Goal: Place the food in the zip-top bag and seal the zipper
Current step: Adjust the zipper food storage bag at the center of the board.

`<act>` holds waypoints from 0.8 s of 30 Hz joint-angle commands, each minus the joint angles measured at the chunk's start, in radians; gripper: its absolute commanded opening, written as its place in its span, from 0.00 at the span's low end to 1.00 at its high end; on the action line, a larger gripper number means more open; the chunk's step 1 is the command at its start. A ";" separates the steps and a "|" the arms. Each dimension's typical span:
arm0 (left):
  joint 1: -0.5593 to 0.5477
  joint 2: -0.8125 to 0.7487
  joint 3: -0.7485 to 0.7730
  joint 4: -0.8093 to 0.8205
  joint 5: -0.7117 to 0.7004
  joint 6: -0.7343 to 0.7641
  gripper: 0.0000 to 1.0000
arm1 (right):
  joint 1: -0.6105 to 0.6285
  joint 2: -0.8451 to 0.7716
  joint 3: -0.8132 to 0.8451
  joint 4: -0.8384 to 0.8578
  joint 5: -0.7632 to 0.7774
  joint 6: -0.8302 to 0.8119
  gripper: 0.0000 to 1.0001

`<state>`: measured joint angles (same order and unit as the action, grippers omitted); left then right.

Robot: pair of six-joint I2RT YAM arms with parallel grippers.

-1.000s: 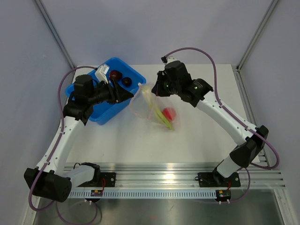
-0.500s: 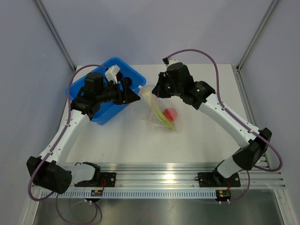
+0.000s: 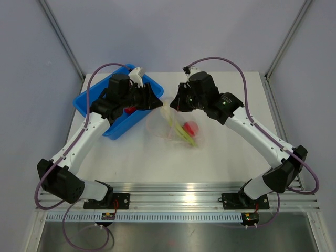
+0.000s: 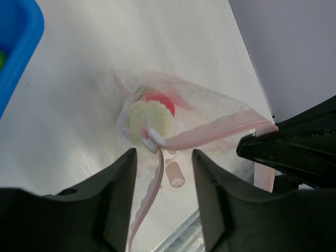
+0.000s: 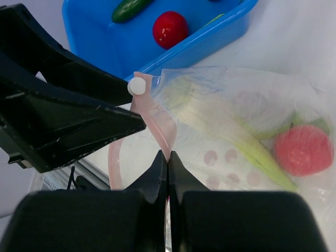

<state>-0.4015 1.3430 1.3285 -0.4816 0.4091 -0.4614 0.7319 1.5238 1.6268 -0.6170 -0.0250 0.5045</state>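
Note:
The clear zip-top bag point(image 3: 176, 125) lies on the table, holding a red fruit point(image 3: 190, 127) and a pale yellow-green stalk point(image 3: 177, 127). My right gripper point(image 3: 176, 104) is shut on the pink zipper strip point(image 5: 161, 123) at the bag's mouth and holds that edge up. My left gripper point(image 3: 156, 101) is open and empty just left of the mouth. In the left wrist view the strip point(image 4: 153, 184) hangs between its fingers point(image 4: 125, 173), below the white slider point(image 4: 153, 138). A red fruit point(image 5: 170, 29) and a green cucumber piece point(image 5: 128, 8) lie in the blue bin point(image 5: 105, 47).
The blue bin point(image 3: 86, 100) stands at the back left, partly under my left arm. The dark maroon fruits are hidden from view. A metal rail point(image 3: 173, 194) runs along the table's near edge. Grey walls close the back and both sides.
My left arm has moved a little right, closer to the bag's mouth. My right gripper has kept its hold on the strip, shifting only slightly.

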 commanded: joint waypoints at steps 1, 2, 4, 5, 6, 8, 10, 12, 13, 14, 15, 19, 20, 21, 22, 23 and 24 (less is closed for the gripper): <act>-0.023 0.047 0.077 0.011 -0.058 0.033 0.45 | -0.005 -0.066 -0.008 0.045 -0.029 0.009 0.00; -0.023 0.053 0.087 0.009 -0.062 0.029 0.42 | -0.005 -0.070 -0.013 0.046 -0.030 0.008 0.00; -0.023 0.051 0.084 0.023 -0.066 0.021 0.35 | -0.005 -0.083 -0.025 0.043 -0.035 0.005 0.00; -0.023 0.050 0.084 0.029 -0.061 0.014 0.26 | -0.005 -0.085 -0.030 0.042 -0.039 0.002 0.00; -0.023 0.048 0.086 0.040 -0.058 0.009 0.21 | -0.005 -0.089 -0.038 0.040 -0.047 -0.001 0.00; -0.023 0.051 0.095 0.043 -0.049 0.003 0.03 | -0.005 -0.099 -0.050 0.040 -0.053 -0.004 0.00; -0.023 0.056 0.110 0.034 -0.043 0.003 0.00 | -0.006 -0.108 -0.068 0.042 -0.062 -0.007 0.00; -0.023 0.059 0.113 0.038 -0.032 0.003 0.00 | -0.005 -0.116 -0.082 0.045 -0.064 -0.009 0.00; -0.023 0.059 0.110 0.040 -0.032 0.003 0.00 | -0.005 -0.122 -0.085 0.045 -0.064 -0.008 0.00; -0.023 0.058 0.110 0.041 -0.029 0.001 0.00 | -0.005 -0.122 -0.087 0.046 -0.062 -0.007 0.00; -0.023 0.056 0.110 0.041 -0.027 0.001 0.00 | -0.005 -0.125 -0.088 0.045 -0.056 -0.006 0.00; -0.023 0.062 0.127 0.038 -0.036 0.001 0.00 | -0.005 -0.134 -0.076 0.045 -0.027 -0.003 0.00; -0.023 0.067 0.142 0.035 -0.045 0.000 0.00 | -0.005 -0.132 -0.067 0.040 -0.021 0.000 0.00; -0.023 0.070 0.152 0.025 -0.052 0.000 0.00 | -0.005 -0.126 -0.052 0.037 -0.012 0.005 0.00; -0.023 0.080 0.159 0.020 -0.052 0.003 0.00 | -0.005 -0.123 -0.042 0.037 -0.009 0.008 0.00; -0.023 0.087 0.169 0.015 -0.053 0.013 0.00 | -0.005 -0.117 -0.035 0.031 -0.007 0.012 0.00; -0.023 0.093 0.191 -0.006 -0.055 0.018 0.11 | -0.005 -0.111 -0.018 0.025 0.006 0.032 0.00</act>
<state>-0.4309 1.4212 1.4452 -0.4896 0.3798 -0.4610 0.7319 1.4376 1.5444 -0.6117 -0.0601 0.5110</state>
